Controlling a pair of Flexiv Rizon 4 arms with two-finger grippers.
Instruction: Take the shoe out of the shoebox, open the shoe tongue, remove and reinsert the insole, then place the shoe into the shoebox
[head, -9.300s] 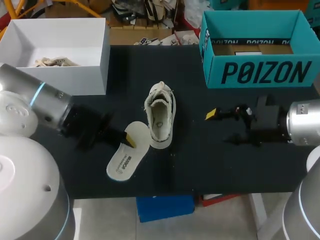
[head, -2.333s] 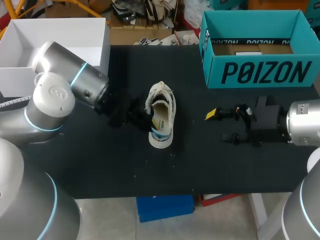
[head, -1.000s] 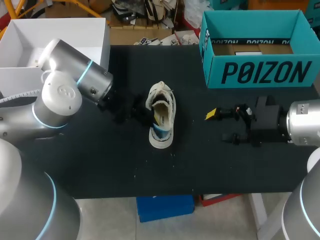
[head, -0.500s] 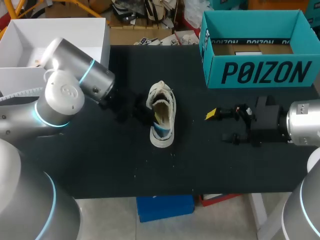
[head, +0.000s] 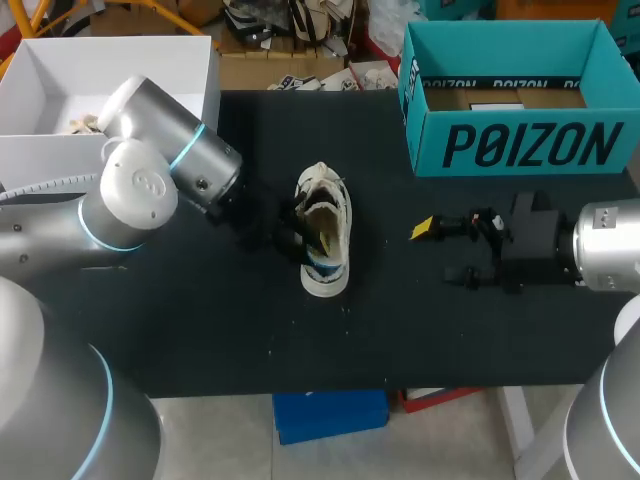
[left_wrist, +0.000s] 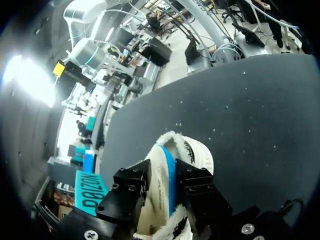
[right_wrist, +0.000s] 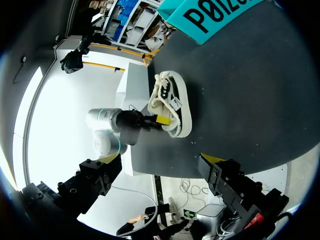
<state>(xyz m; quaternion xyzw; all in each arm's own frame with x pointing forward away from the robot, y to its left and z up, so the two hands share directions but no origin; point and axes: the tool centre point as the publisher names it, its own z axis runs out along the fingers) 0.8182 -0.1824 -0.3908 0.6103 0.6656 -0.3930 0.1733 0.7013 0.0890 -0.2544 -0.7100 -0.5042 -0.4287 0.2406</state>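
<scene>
Insole (left_wrist: 161, 182), earlier flat on table (head: 200, 320) beside shoe (head: 340, 225), now partly tucked inside shoe, pinched between fingers of left end effector (left_wrist: 167, 185). Shoe mid-table, well apart from teal shoebox (head: 520, 145). Right end effector (head: 440, 252) spread wide, holding nothing, over table's right side.

Shoe (head: 338, 225): about the middle of the table (head: 400, 330), lying lengthwise between the far and near edges.
Insole (left_wrist: 160, 182): partly inside the shoe, on its left side, gripped between two fingers.
Left gripper (head: 303, 238): at the shoe's left side, reaching in over its rim, one finger on each side of the insole.
Right gripper (head: 440, 252): over the table's right part, well apart from the shoe, nearer the near edge than the shoebox.
Shoebox (head: 520, 145): far right corner.
Second box (head: 205, 110): far left corner.
</scene>
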